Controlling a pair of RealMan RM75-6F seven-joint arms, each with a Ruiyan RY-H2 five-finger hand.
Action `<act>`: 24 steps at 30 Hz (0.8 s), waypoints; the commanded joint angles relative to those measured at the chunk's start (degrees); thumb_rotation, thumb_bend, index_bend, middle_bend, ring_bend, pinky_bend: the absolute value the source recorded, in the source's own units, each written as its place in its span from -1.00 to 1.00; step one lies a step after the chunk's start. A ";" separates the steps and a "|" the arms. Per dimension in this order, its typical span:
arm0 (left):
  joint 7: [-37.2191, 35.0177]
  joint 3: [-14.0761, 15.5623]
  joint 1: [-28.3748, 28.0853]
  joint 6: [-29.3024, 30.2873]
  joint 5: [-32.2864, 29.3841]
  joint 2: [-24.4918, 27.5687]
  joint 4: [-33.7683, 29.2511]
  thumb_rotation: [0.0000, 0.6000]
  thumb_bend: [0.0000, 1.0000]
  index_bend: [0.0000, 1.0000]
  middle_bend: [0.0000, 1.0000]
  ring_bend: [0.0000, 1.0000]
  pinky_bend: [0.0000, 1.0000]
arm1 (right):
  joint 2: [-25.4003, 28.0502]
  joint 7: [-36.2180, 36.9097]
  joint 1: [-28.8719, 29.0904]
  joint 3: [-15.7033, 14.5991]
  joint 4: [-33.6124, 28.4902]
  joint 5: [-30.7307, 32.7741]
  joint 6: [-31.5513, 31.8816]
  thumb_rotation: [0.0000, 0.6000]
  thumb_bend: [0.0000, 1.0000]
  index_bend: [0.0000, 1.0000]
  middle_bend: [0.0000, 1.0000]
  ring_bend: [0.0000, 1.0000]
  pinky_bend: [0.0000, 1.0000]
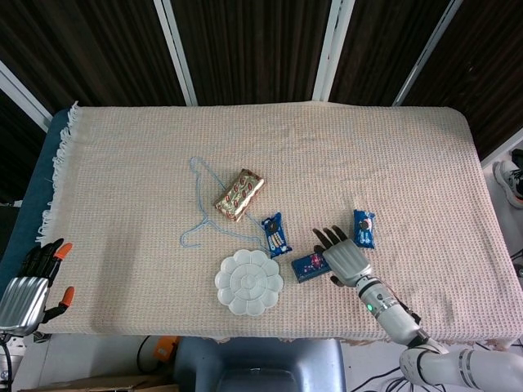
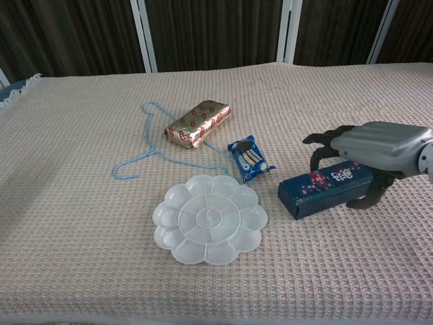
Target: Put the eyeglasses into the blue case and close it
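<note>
Right hand [image 2: 369,152] arched over dark blue box [image 2: 327,192] on table [image 1: 122,163], fingers curled above it, grip not confirmed; left hand [image 1: 33,282] idle at edge, fingers spread, empty; eyeglasses nowhere visible; step: reaching; next move calls for closing right hand on box

Cloth [image 1: 392,155] under me: beige waffle weave, white fringe. Palette [image 2: 208,218]: plain white. Hanger [image 2: 157,153]: pale blue. Wrapped bar [image 2: 198,124]: gold with red marks. Biscuit packet [image 2: 249,160]: blue, white print. Box [image 2: 326,192]: dark blue, pink specks. My right hand [image 2: 369,157]: grey, black fingers. My left hand [image 1: 33,286]: silver, orange fingertips.
</note>
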 commanded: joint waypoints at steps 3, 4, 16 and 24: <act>-0.22 0.06 0.15 0.34 0.24 0.07 0.07 1.00 -0.16 -1.00 -1.00 -1.00 -0.91 | -1.15 -0.77 0.46 0.32 0.67 1.17 0.76 1.00 -0.26 0.02 -1.00 -1.00 -1.00; -0.26 0.07 0.18 0.39 0.25 0.07 0.09 1.00 -0.16 -1.00 -1.00 -1.00 -0.91 | -1.26 -0.80 0.47 0.31 0.73 1.21 0.95 1.00 -0.25 0.04 -1.00 -1.00 -1.00; -0.10 0.20 0.24 0.45 0.51 0.04 0.10 1.00 -0.16 -1.00 -1.00 -1.00 -0.91 | 0.47 0.34 0.63 -0.41 -1.10 0.54 1.28 1.00 -0.25 -0.72 -1.00 -1.00 -1.00; -0.22 0.24 0.43 0.87 0.76 0.09 0.16 1.00 -0.16 -1.00 -1.00 -1.00 -0.91 | 5.23 5.12 -3.21 -1.23 -6.67 -6.95 8.83 1.00 -0.25 -0.86 -1.00 -1.00 -1.00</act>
